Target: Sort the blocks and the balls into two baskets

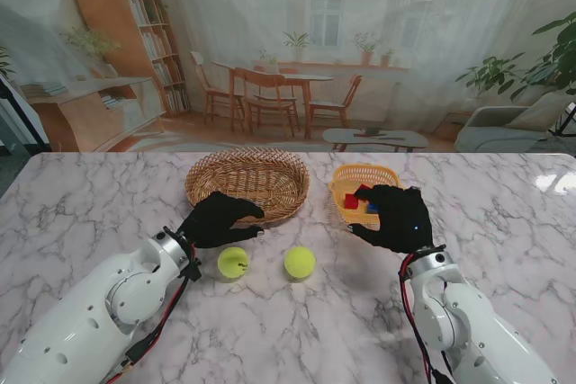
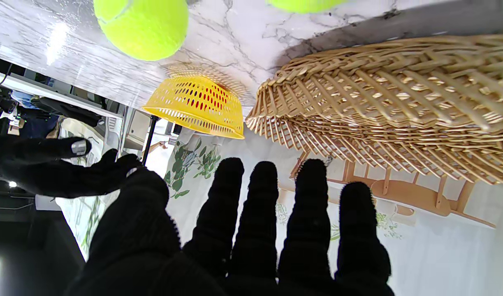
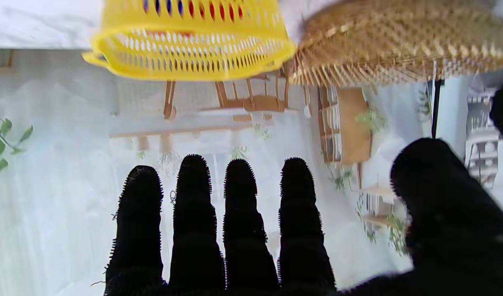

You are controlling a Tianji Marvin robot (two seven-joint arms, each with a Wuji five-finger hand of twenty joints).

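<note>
A: Status of balls?

B: Two tennis balls on counter (image 1: 108,195), lower centre of frame. Left ball (image 1: 233,263) sits just nearer to me than the left hand (image 1: 219,219); right ball (image 1: 300,263) lies between both arms, apart from the first. Neither is in a basket yet.

A: Blocks?

B: Red block (image 1: 351,201) and blue block (image 1: 371,208) already in yellow basket (image 1: 346,175), centre-right, partly hidden by the right hand (image 1: 396,218). Wicker basket (image 1: 247,182), centre of frame, looks to hold nothing.

A: Hand states?

B: Left hand: fingers spread, holding nothing, hovering over the wicker basket's near rim. Right hand: fingers extended, nothing held, at the yellow basket's near edge.

A: Procedure for step in hand?

B: Likely step: pick left ball w/ left hand. Recommended: pull hand back toward me until palm is over the ball, lower straight, close fingers around the widest part. Ball rolls easily on smooth marble, so avoid side contact before closure. Then lift clear of the wicker rim and release low inside. Keep right hand parked to avoid arm conflict.
</note>
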